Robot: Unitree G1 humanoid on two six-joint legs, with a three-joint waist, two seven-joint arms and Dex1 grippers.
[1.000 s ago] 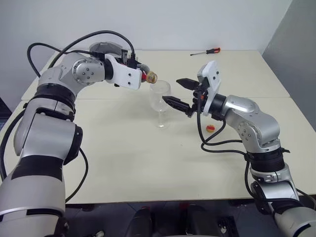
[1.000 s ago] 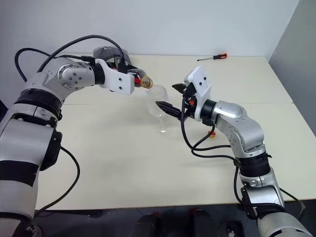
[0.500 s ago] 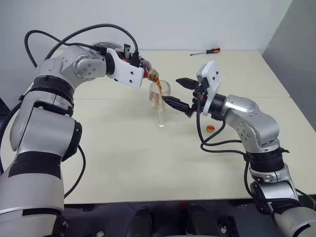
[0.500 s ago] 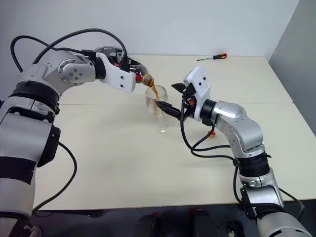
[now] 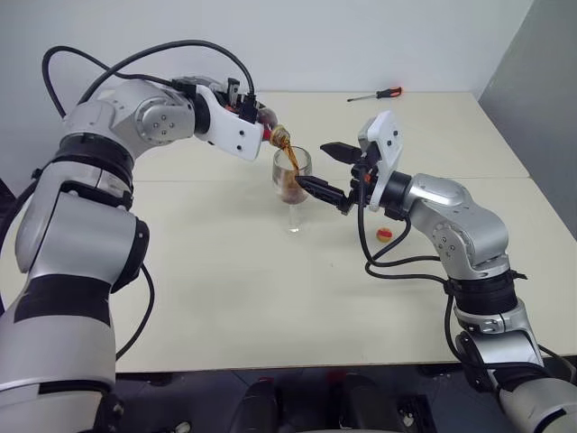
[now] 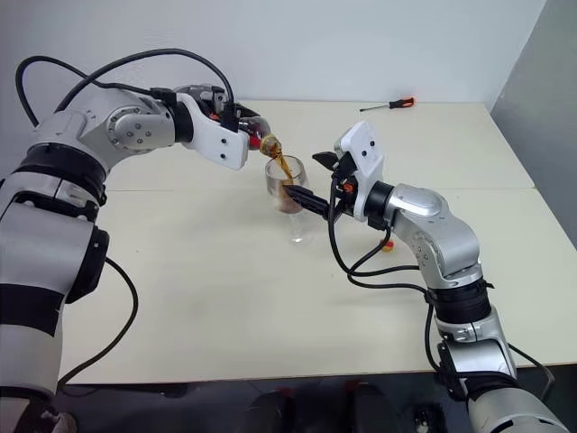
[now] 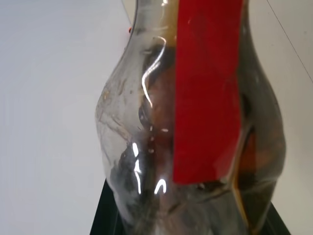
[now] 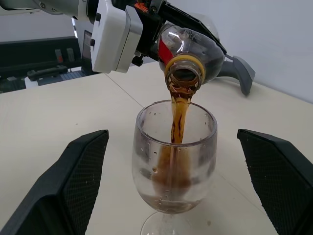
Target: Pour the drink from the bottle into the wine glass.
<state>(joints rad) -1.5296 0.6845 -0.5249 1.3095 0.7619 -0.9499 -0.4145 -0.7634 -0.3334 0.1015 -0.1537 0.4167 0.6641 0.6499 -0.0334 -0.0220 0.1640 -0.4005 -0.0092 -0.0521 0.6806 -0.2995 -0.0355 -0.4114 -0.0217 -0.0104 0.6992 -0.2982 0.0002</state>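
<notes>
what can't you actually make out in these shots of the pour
- Left gripper fingers: in the head views the white wrist housing covers them where they hold the bottle.
- Foot of the wine glass: cut off by the right wrist view's edge.
- Drink left in the bottle: the red label covers it in the left wrist view.
- Small round object: too small, partly behind a cable.

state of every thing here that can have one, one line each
bottle: tilted over the glass, uncapped, pouring
drink: streaming into the glass, pooling low in the bowl
wine glass: upright on the table, partly filled
left pincer: shut on the bottle
right pincer: open, fingers pointing at the glass, not touching it
cap: off, lying on the table
screwdriver: lying flat at the table's far edge
</notes>
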